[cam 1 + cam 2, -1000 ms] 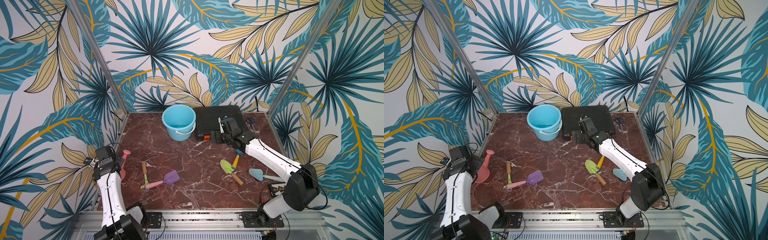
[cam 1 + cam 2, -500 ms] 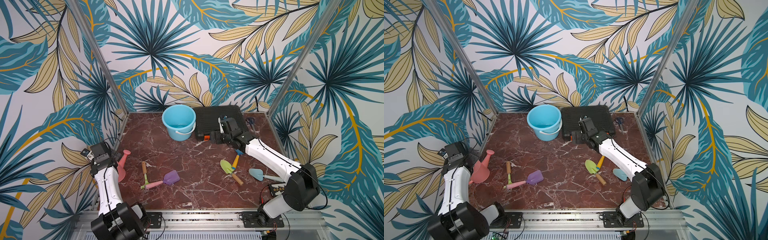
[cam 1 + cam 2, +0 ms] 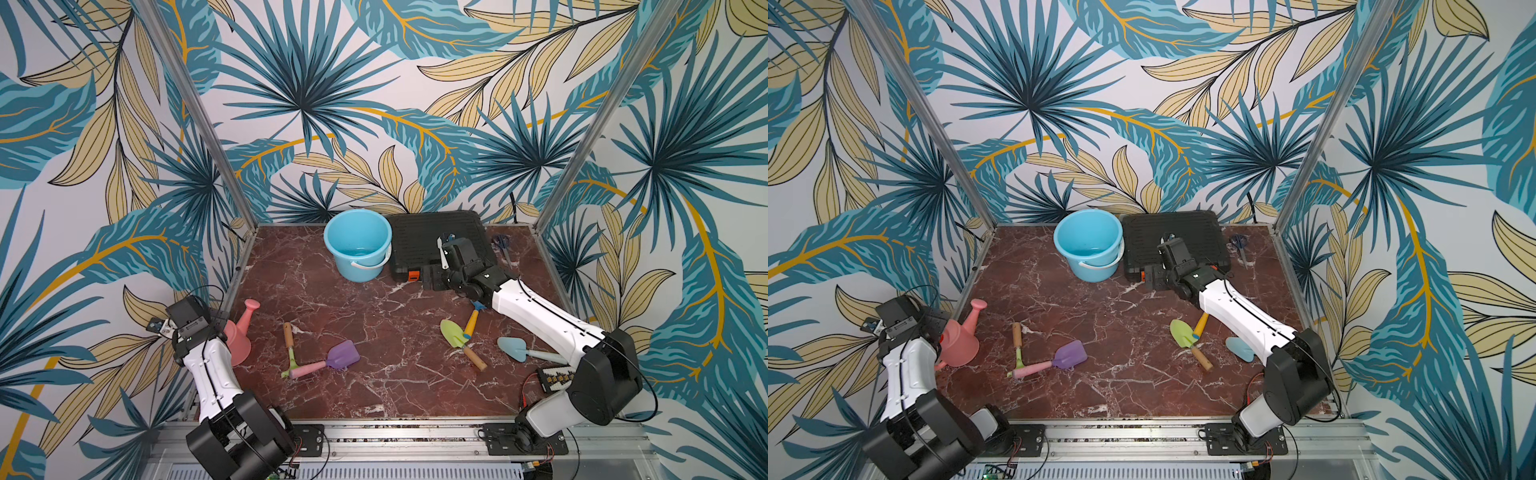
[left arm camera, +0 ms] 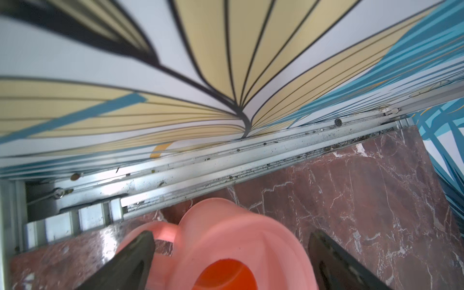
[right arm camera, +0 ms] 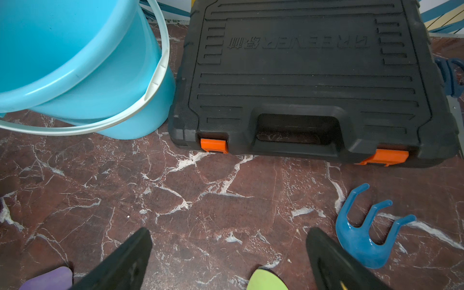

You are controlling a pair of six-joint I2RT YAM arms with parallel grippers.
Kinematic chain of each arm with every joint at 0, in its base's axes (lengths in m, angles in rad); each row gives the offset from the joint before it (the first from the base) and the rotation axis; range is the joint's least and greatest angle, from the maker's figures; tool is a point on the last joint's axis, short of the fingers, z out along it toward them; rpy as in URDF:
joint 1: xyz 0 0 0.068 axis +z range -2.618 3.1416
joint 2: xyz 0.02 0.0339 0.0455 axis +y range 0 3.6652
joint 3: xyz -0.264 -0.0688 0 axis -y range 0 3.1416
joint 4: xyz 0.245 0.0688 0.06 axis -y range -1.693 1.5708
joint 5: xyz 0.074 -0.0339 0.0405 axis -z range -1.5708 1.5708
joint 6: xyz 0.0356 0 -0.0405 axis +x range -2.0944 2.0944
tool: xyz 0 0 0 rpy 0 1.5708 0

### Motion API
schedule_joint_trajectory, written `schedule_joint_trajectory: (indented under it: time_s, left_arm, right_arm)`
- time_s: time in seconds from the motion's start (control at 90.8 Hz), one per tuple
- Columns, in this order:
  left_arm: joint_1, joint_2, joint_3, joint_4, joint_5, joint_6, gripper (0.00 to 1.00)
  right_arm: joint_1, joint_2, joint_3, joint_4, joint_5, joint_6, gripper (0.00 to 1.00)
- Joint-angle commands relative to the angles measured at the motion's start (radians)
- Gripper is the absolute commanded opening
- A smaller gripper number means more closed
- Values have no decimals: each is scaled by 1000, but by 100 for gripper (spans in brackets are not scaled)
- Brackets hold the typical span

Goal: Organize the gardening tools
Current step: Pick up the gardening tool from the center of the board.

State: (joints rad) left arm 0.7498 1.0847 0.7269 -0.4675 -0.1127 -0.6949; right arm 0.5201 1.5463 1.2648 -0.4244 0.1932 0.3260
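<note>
Where your left gripper (image 4: 229, 242) hangs: table's (image 3: 374, 386) left edge, jaws wide, a finger on either side of the pink watering can (image 3: 239, 340); contact cannot be told.
Watering can: upright, spout toward the back.
Green hoe (image 3: 289, 345): flat, head touching the scoop's pink handle.
Purple scoop (image 3: 343, 355): flat, just right of the hoe.
Blue bucket (image 3: 358, 245): upright at the back, beside the black case (image 3: 424, 241).
Your right gripper (image 5: 229, 241): jaws wide, holding nothing, over bare marble before the case.
Lime trowel (image 3: 453, 332): flat, just beside the blue fork-rake (image 5: 361, 238).
Pale blue trowel (image 3: 513, 348): flat, near your right arm.
Scissors (image 3: 500, 241): back right, beside the case.
</note>
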Motion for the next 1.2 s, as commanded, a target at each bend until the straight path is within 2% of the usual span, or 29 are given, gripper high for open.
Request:
schedule_joint_trajectory:
  time_s: [0.0, 0.242, 0.352, 0.595, 0.859, 1.19]
  left_arm:
    - [9, -47, -51, -79, 16, -64, 100]
    - [8, -105, -81, -184, 98, -165, 100]
    - [8, -121, -95, -196, 106, -167, 100]
    - [-16, -111, -11, -289, 43, -127, 100]
    - [-69, -128, -22, -400, -89, -62, 100]
    - [-72, -87, -26, -360, -149, 33, 86]
  right_arm:
    - [7, -5, -19, 3, -10, 10, 100]
    - [7, 15, -13, 15, -25, 5, 100]
    - [6, 23, -6, 15, -38, 11, 100]
    - [7, 21, -8, 16, -39, 16, 99]
    - [6, 19, -16, 22, -39, 17, 99]
    - [7, 19, -18, 28, -54, 24, 100]
